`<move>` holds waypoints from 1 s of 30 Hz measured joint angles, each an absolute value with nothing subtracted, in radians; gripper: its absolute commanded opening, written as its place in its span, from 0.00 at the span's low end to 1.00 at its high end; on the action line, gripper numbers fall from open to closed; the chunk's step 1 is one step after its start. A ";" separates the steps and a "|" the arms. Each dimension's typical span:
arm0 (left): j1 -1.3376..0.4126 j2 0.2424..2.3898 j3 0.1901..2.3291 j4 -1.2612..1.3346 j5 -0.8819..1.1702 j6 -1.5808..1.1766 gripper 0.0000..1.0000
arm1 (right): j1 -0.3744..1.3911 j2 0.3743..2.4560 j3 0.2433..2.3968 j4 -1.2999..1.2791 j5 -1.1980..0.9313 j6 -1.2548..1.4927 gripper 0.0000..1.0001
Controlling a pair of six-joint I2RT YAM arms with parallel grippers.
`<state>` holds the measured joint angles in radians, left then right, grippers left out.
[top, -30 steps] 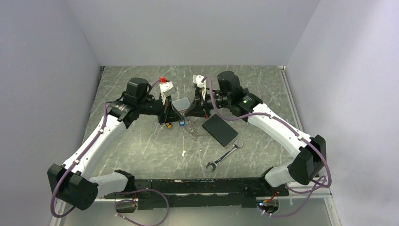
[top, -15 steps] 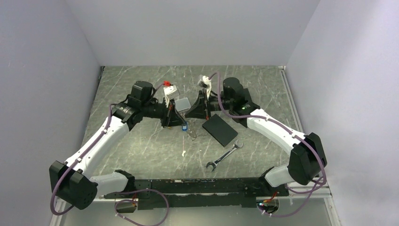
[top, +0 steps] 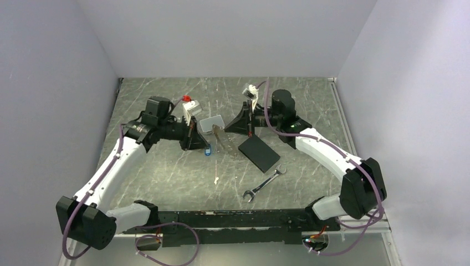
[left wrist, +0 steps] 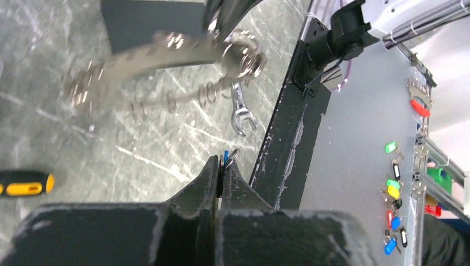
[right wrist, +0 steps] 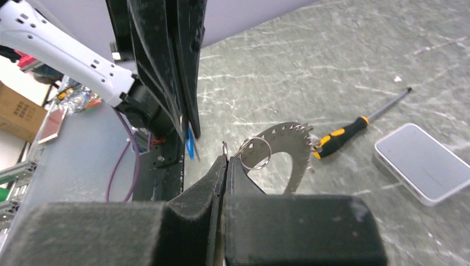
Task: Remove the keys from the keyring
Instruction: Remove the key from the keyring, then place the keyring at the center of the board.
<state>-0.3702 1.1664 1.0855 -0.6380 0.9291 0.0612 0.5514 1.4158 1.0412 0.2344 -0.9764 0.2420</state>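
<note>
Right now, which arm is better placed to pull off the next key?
Left: right gripper has jaws shut on the thin grey metal keyring; left gripper sits alongside, needing only to drop its blue plastic-tagged key.

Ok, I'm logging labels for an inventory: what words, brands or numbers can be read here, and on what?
None can be read.
Wrench: any size stamp is too small to read.
Coloured tags off to the side of the table: too small.
Blue key tag: too small.
Grey box: face looks blank.
</note>
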 measured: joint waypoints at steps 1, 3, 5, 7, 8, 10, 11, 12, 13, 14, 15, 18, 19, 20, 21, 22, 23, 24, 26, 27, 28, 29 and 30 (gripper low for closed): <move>-0.349 1.161 1.091 -0.669 0.927 0.070 0.00 | 0.543 1.407 1.039 0.209 -0.975 0.222 0.00; -0.307 1.160 1.108 -0.731 0.918 0.093 0.00 | 0.529 1.387 1.034 0.156 -0.969 0.178 0.00; -0.262 1.160 1.119 -0.777 0.913 0.111 0.00 | 0.517 1.360 1.024 0.094 -0.956 0.112 0.00; -0.209 1.162 1.122 -0.820 0.905 0.125 0.00 | 0.509 1.332 1.006 0.030 -0.936 0.044 0.00; -0.178 1.168 1.125 -0.842 0.896 0.135 0.00 | 0.509 1.321 0.993 0.006 -0.925 0.015 0.00; -0.122 1.195 1.135 -0.887 0.874 0.157 0.00 | 0.509 1.309 0.956 -0.020 -0.910 -0.033 0.00; -0.099 1.213 1.138 -0.905 0.865 0.172 0.00 | 0.510 1.309 0.929 -0.029 -0.900 -0.055 0.00; -0.078 1.232 1.138 -0.923 0.859 0.188 0.00 | 0.511 1.311 0.908 -0.035 -0.894 -0.066 0.00; -0.060 1.252 1.137 -0.943 0.851 0.204 0.00 | 0.512 1.314 0.882 -0.041 -0.888 -0.079 0.00; -0.047 1.268 1.135 -0.957 0.843 0.220 0.00 | 0.516 1.320 0.859 -0.050 -0.881 -0.088 0.00; -0.037 1.277 1.130 -0.966 0.836 0.230 0.00 | 0.521 1.327 0.841 -0.060 -0.871 -0.095 0.00; -0.009 1.274 1.085 -0.978 0.818 0.269 0.00 | 0.547 1.356 0.816 -0.056 -0.854 -0.103 0.00; -0.006 1.269 1.071 -0.980 0.813 0.276 0.00 | 0.561 1.362 0.813 -0.050 -0.846 -0.105 0.00; -0.004 1.259 1.056 -0.979 0.809 0.282 0.00 | 0.577 1.369 0.808 -0.035 -0.844 -0.104 0.00; -0.004 1.247 1.041 -0.978 0.805 0.288 0.00 | 0.590 1.377 0.806 -0.023 -0.842 -0.104 0.00; -0.004 1.229 1.027 -0.978 0.803 0.295 0.00 | 0.610 1.391 0.806 -0.007 -0.842 -0.103 0.00; -0.004 1.208 1.015 -0.979 0.802 0.302 0.00 | 0.625 1.408 0.806 0.006 -0.842 -0.101 0.00; -0.004 1.189 1.012 -0.985 0.799 0.312 0.00 | 0.638 1.425 0.806 0.020 -0.841 -0.097 0.00; -0.004 1.163 1.012 -0.989 0.799 0.337 0.00 | 0.659 1.464 0.807 0.046 -0.841 -0.085 0.00; -0.004 1.154 1.013 -0.996 0.799 0.355 0.00 | 0.664 1.483 0.807 0.052 -0.837 -0.080 0.00; -0.004 1.151 1.013 -1.003 0.799 0.369 0.00 | 0.664 1.501 0.807 0.056 -0.834 -0.075 0.00; -0.004 1.151 1.013 -1.008 0.798 0.381 0.00 | 0.664 1.514 0.807 0.058 -0.830 -0.070 0.00; -0.004 1.151 1.013 -1.016 0.796 0.400 0.00 | 0.664 1.527 0.806 0.061 -0.824 -0.065 0.00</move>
